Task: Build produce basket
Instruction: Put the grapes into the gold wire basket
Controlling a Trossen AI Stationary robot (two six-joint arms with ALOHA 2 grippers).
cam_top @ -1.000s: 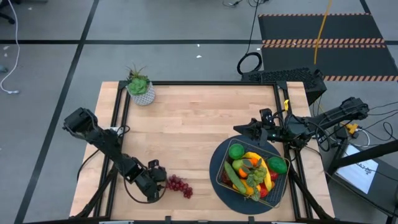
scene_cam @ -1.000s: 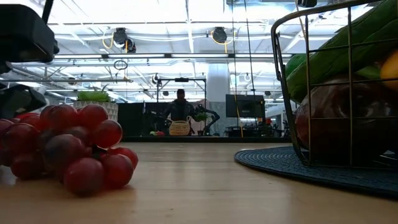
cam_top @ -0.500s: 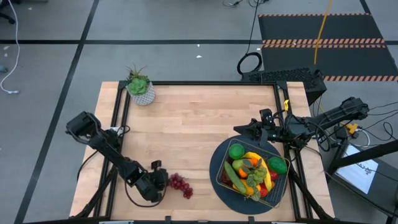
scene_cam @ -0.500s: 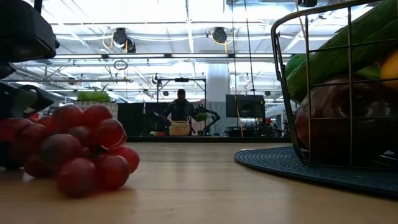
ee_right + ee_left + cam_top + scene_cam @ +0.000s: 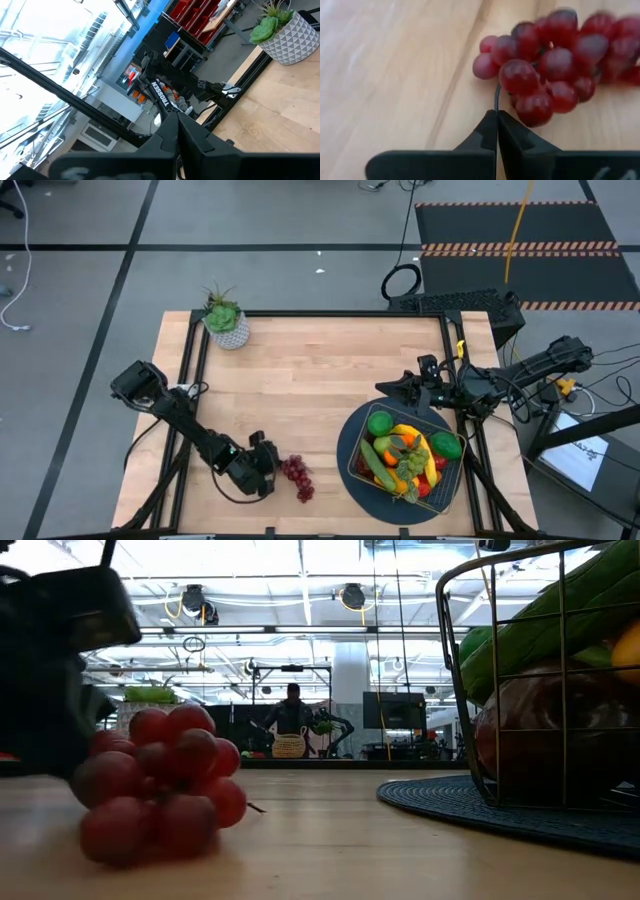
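Left gripper [image 5: 496, 125] pinched the grapes' [image 5: 297, 474] stem, lower centre of the high view.
Basket [image 5: 453, 471] of produce [image 5: 404, 454] sat lower right on the mat [image 5: 345, 452]; right gripper [image 5: 384, 387] waited above it, fingers pressed together.

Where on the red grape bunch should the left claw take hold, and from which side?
By the thin dark stem jutting from the grape bunch, approached from the left claw's side. The rounded grapes would likely slip from narrow fingers. The claw looks shut at the stem's end already.
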